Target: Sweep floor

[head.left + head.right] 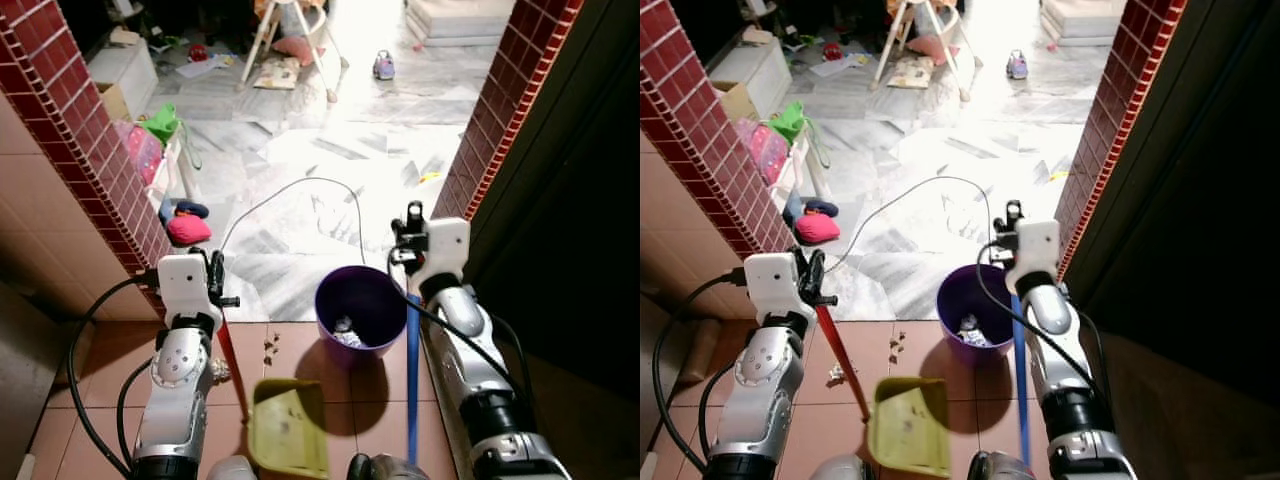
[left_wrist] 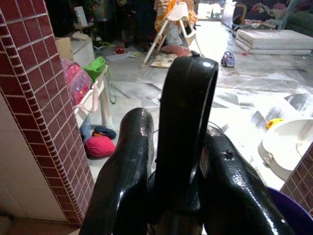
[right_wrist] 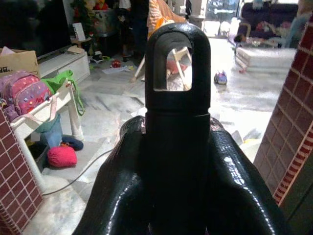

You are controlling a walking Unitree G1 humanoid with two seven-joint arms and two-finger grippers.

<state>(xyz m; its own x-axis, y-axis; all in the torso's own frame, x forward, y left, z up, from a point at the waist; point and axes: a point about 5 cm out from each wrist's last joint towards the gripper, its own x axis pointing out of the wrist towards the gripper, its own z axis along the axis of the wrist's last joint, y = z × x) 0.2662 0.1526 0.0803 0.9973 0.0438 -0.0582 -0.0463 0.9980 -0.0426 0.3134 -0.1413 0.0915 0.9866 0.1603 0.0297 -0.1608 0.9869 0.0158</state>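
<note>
Terracotta floor tiles are meeting white marble at a doorway flanked by red brick pillars. Left gripper is pinching the red dustpan handle between its fingers, the yellow-green dustpan resting beside crumbs. Right gripper is clamping the blue broom handle, its black tip showing between the fingers. A purple bin is standing at the marble's edge between both handles.
</note>
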